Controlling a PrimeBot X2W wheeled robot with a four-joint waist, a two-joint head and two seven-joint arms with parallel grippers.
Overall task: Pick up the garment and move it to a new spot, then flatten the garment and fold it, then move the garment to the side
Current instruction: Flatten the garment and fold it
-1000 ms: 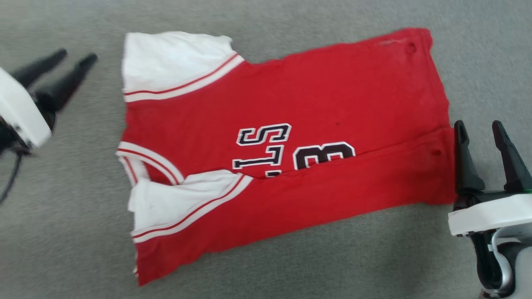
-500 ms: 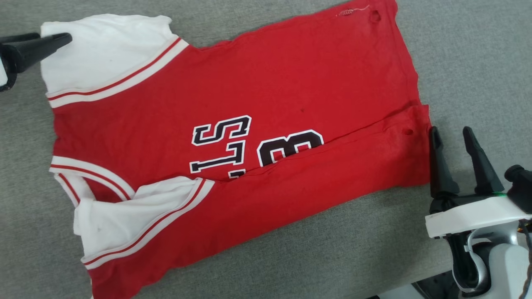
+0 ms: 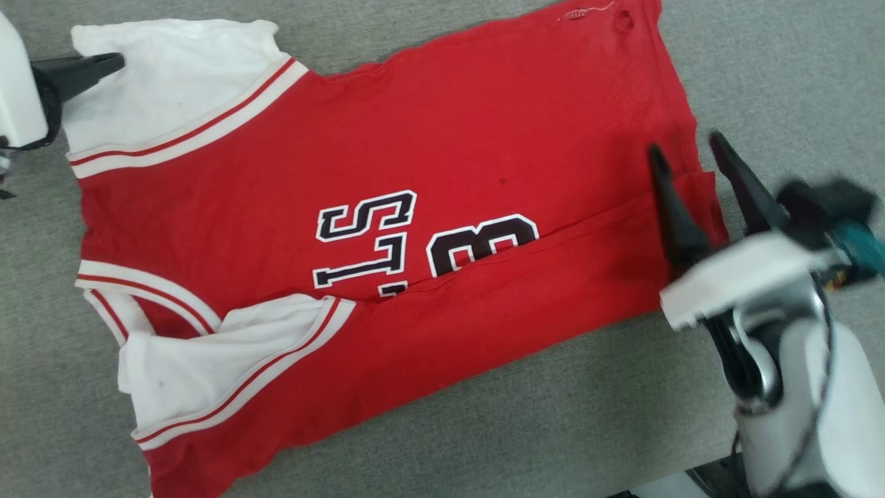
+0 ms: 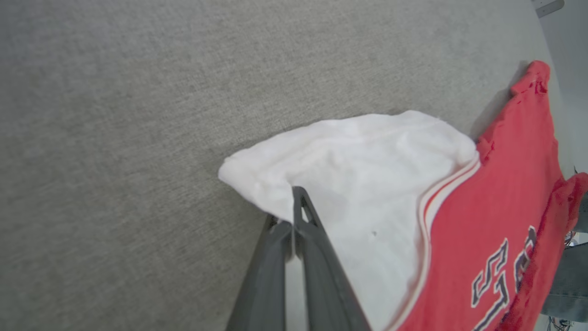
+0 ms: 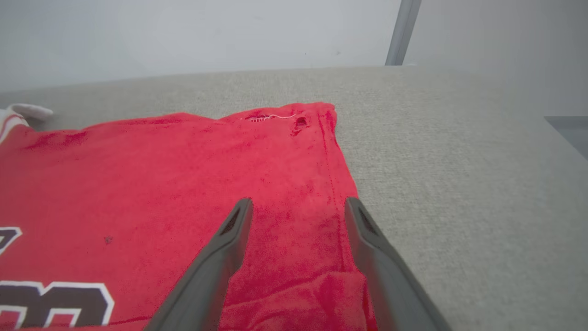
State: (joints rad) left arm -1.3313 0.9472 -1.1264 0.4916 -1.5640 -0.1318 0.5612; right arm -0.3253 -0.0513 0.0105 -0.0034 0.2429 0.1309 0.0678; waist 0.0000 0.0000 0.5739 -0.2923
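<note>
The garment (image 3: 449, 138), a red jersey with white sleeves and black letters, lies spread on the grey surface with its near long side folded over. At the far left my left gripper (image 3: 114, 62) is shut on the outer edge of the far white sleeve (image 4: 367, 156). In the left wrist view its fingers (image 4: 285, 204) are pressed together, one on top of the cloth. My right gripper (image 3: 684, 142) hangs open over the hem at the garment's right end. In the right wrist view its fingers (image 5: 298, 202) straddle the hem seam of the garment (image 5: 161, 184), with nothing held.
The grey fabric surface (image 3: 795, 69) runs on past the garment on all sides. Its near edge shows at the lower right, by my right arm. In the right wrist view, a pale wall and a grey post (image 5: 402, 32) stand beyond the far edge.
The camera shifted early on. Since then my right gripper has moved forward and left, onto the hem. My left gripper has shut at the sleeve's edge.
</note>
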